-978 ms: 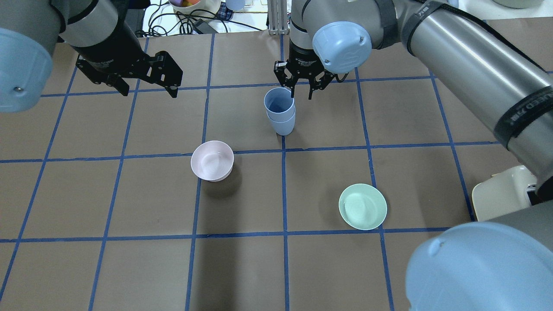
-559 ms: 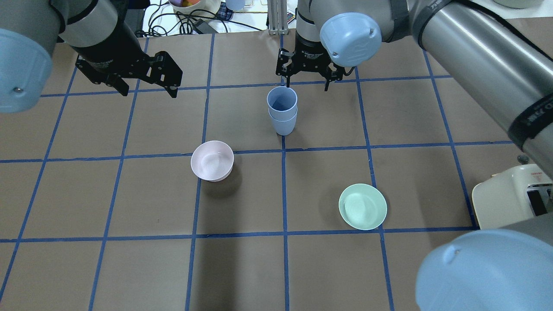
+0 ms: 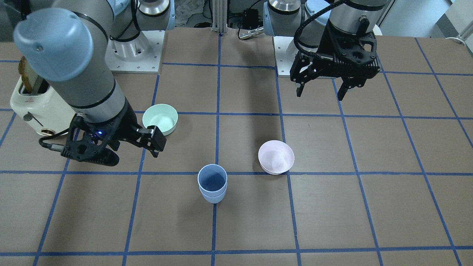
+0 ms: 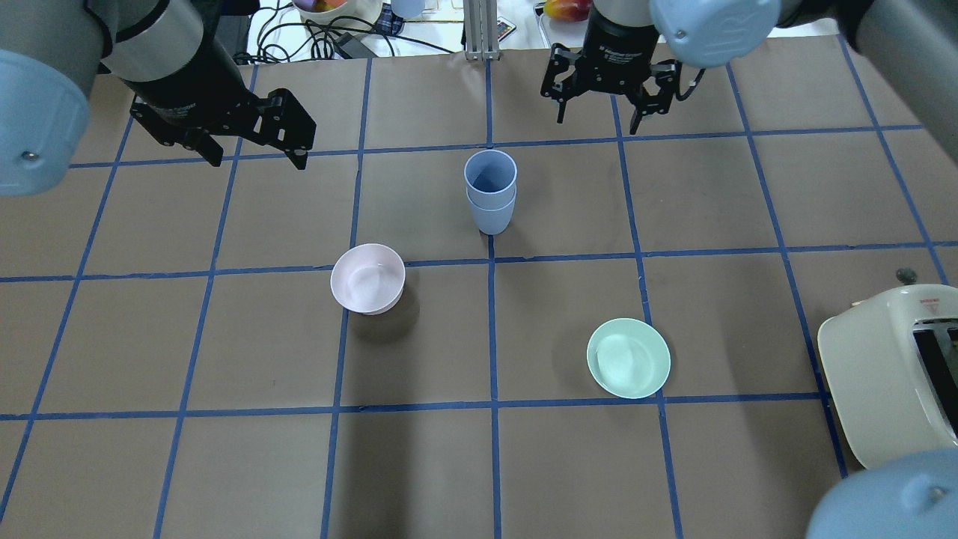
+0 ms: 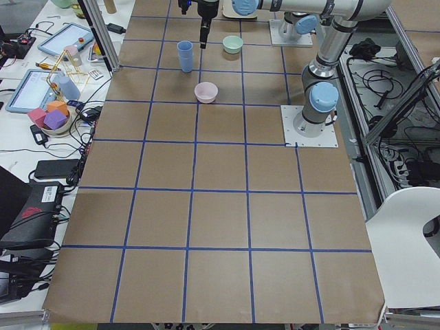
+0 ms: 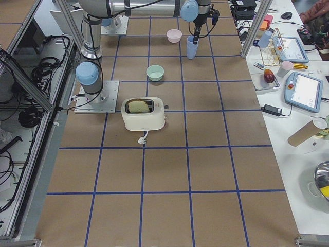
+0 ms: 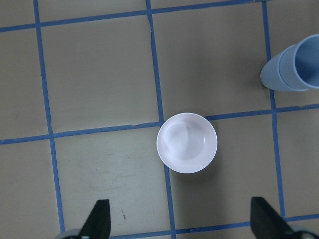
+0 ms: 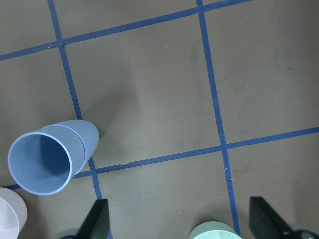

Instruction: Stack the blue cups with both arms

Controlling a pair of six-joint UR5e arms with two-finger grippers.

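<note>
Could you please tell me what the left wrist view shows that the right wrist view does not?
Only the left wrist view shows the pink bowl whole. Only the right wrist view shows the mint-green bowl, just its rim at the bottom edge. Both show the nested blue cups on the blue-taped table; the right view also catches a sliver of the pink bowl.

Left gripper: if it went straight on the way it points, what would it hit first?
Probably the pink bowl, centred ahead of the left gripper in its wrist view; depth is unclear, so it might meet the table just beside it. The blue cups stand aside.
</note>
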